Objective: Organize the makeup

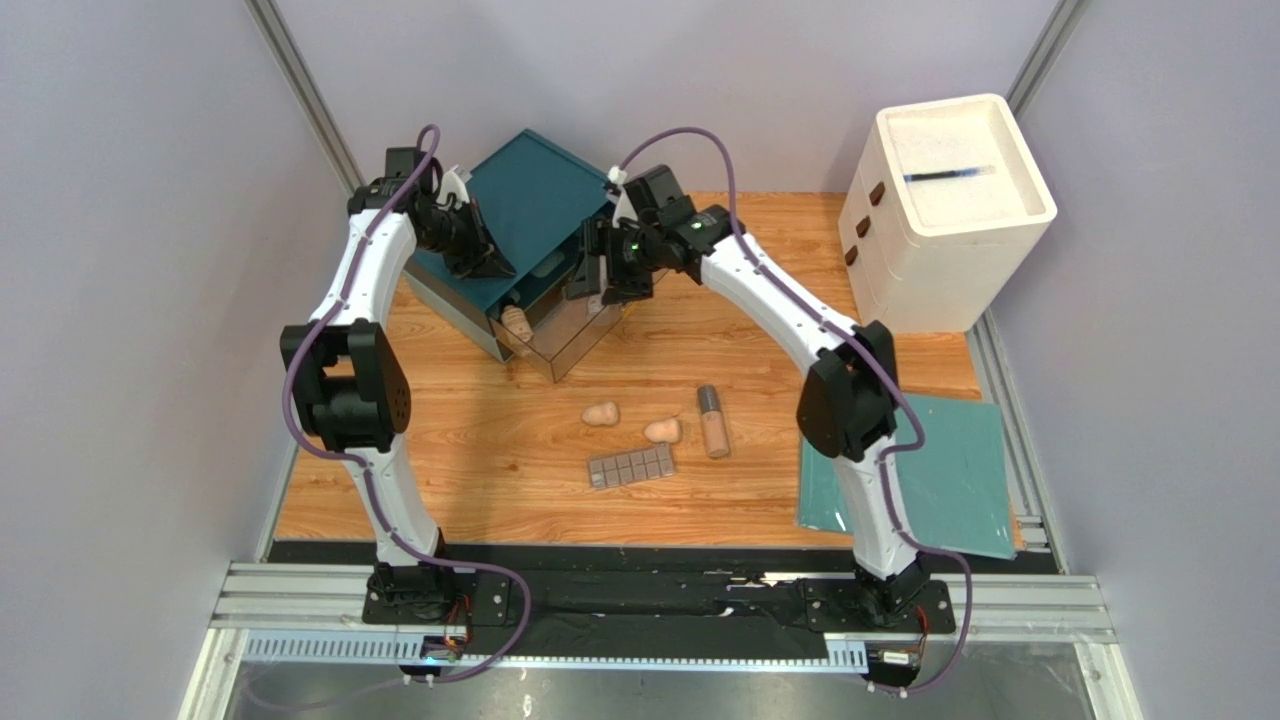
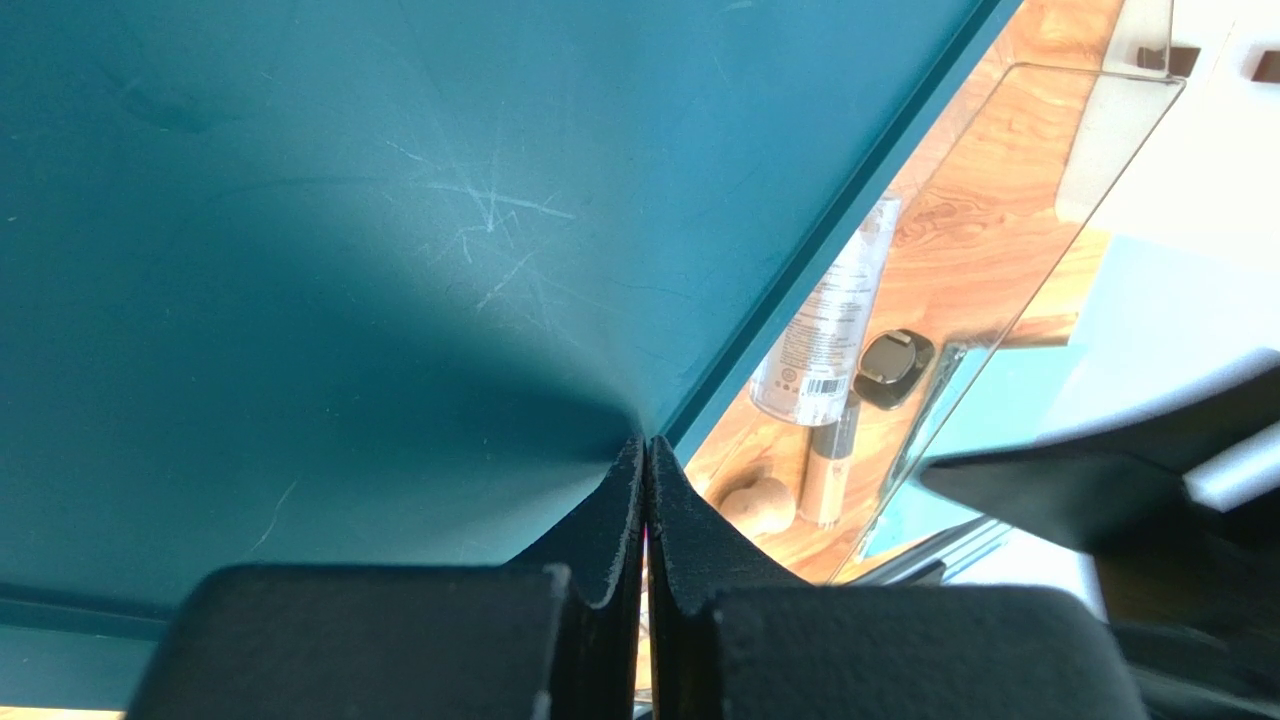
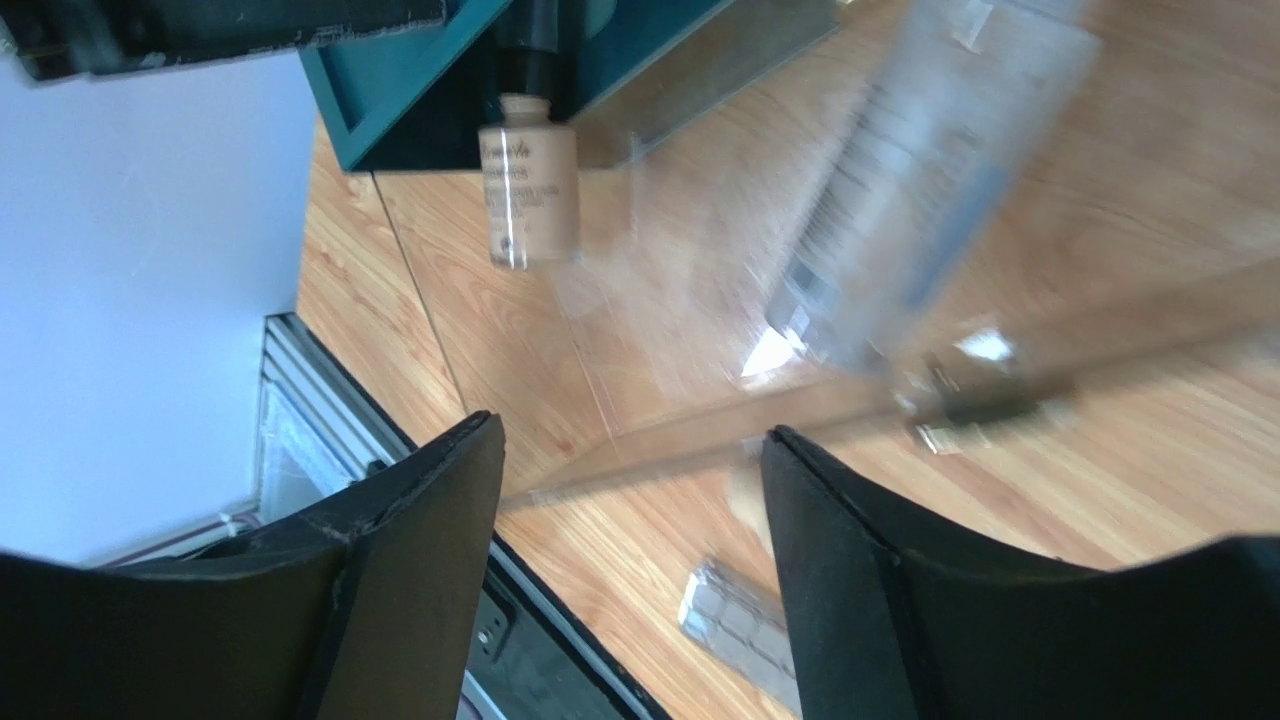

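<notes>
A beige bottle (image 1: pixel 712 422) is lying on its side on the wooden surface (image 1: pixel 451 465), near the middle. Two peach sponges (image 1: pixel 601 413) are sitting just to its left, and the flat palette (image 1: pixel 631 467) is lying just in front of them.

The bottle is probably light, stiff and smooth, so it is liable to roll. Pinching it across the body at mid-length looks safest. The sponges are likely soft and will be squashing under pressure, so a gentle pinch across the widest part should suit them. The palette is thin and lying flush, so it is best taken across its short width, by the long edges.

Further back, a clear drawer (image 1: pixel 568 354) is standing pulled out of the teal box (image 1: pixel 526 188). It is holding another beige bottle (image 3: pixel 529 180), a clear labelled bottle (image 3: pixel 902 180) smeared by blur, and a small dark, shiny piece (image 1: pixel 517 321).

The right gripper (image 3: pixel 631 450) is hanging over that drawer, its jaws standing apart with nothing between them. The left gripper (image 2: pixel 646 450) is pressing on the teal box's top, its jaws closed together on nothing.
</notes>
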You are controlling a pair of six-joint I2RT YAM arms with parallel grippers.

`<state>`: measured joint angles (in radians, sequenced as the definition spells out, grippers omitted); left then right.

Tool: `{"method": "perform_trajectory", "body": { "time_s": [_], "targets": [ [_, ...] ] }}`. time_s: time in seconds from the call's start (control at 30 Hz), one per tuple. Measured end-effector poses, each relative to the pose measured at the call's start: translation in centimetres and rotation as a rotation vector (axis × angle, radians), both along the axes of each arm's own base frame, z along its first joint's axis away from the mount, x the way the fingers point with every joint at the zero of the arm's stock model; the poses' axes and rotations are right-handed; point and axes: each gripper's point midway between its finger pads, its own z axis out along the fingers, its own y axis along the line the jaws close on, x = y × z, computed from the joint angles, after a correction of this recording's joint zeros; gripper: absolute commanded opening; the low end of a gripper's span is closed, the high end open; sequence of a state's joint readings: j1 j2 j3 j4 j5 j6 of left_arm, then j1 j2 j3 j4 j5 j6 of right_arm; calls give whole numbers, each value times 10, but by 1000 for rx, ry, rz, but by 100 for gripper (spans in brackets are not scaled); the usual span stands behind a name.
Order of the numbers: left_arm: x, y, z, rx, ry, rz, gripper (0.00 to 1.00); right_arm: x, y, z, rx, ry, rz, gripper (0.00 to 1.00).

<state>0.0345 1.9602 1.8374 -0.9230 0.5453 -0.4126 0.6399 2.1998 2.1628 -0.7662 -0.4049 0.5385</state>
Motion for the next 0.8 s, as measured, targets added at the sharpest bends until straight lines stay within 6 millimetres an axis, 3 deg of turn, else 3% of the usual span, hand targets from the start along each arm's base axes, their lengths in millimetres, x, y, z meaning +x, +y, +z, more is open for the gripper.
{"method": "perform_trajectory", "body": {
  "time_s": [0.2, 0.3, 0.4, 0.5, 0.6, 0.67, 0.8],
  "targets": [
    [0, 0, 0, -3, 0, -1, 0, -31, -68, 38, -120, -109, -29, 75],
    [0, 0, 0, -3, 1, -1, 0, -51, -98, 38, -202, -130, -30, 76],
    [0, 0, -1, -4, 2, -1, 0, -71, -122, 5, -312, -72, -11, 76],
    [0, 0, -1, -6, 3, -2, 0, -95, -143, -58, -454, 65, 31, 76],
    [0, 0, -1, -6, 1, -6, 0, -109, -158, -101, -558, 170, 56, 76],
    [0, 0, -1, -6, -1, -9, 0, -115, -167, -122, -622, 218, 69, 75],
    [0, 0, -1, -8, -2, -12, 0, -117, -176, -137, -681, 242, 75, 70]
  ]
}}
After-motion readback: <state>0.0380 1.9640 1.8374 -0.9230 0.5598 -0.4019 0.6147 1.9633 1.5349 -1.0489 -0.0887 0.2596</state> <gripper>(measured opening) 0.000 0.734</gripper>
